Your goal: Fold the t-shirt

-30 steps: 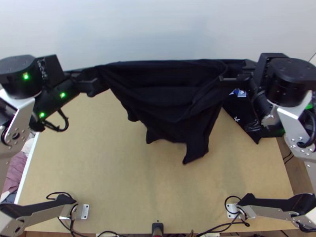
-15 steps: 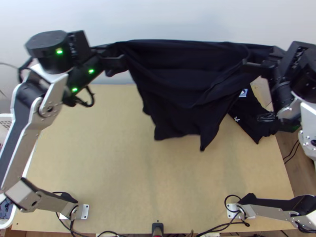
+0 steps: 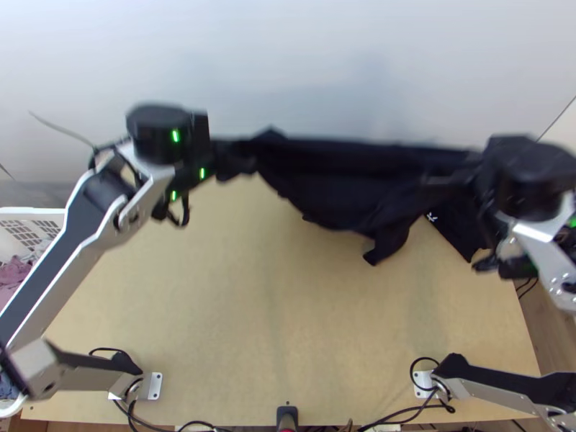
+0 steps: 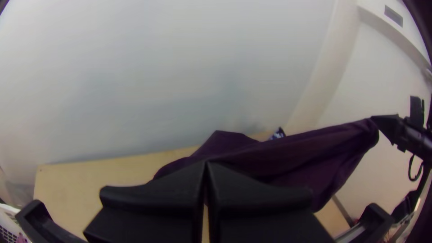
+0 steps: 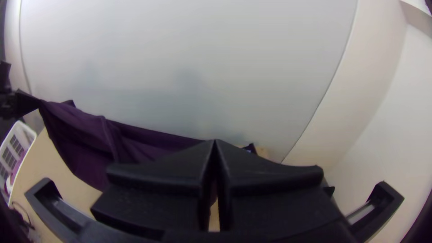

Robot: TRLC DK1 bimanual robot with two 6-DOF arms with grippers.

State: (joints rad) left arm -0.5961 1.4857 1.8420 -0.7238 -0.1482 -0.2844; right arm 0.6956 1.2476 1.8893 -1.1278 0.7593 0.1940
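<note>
Across the far half of the table [image 3: 216, 309], the t-shirt [image 3: 331, 180] hangs bunched between both arms, its upper edge drawn nearly straight. Clock positions refer to the top view, with 12 at the far wall.

Reference relation: the long axis of the held edge runs 9 to 3 o'clock. The cloth lies at 3 o'clock from my left gripper [image 3: 248, 155] and at 9 o'clock from my right gripper [image 3: 448, 167]. Loose cloth falls toward 6 o'clock and ends in a corner. That corner is nearer the right gripper, at about its 7 to 8 o'clock; from the left gripper it bears about 4 o'clock.

Gripper status: left, clamped on one end of the edge; right, clamped on the opposite end. I cannot tell whether the loose corner touches the table.

Change over the last half second: both grippers have moved toward 6 o'clock, the left also toward 3. The held edge has come with them, and the hanging part looks shorter. The cloth now covers the printed patch of the second black garment [image 3: 457, 227] at the table's 3 o'clock side.

Judged step: spreading before folding. Next, I should keep the edge level, keep both grips and lay the cloth flat. Caution: the loose corner may tuck under, and the right end may land on the second garment.
</note>
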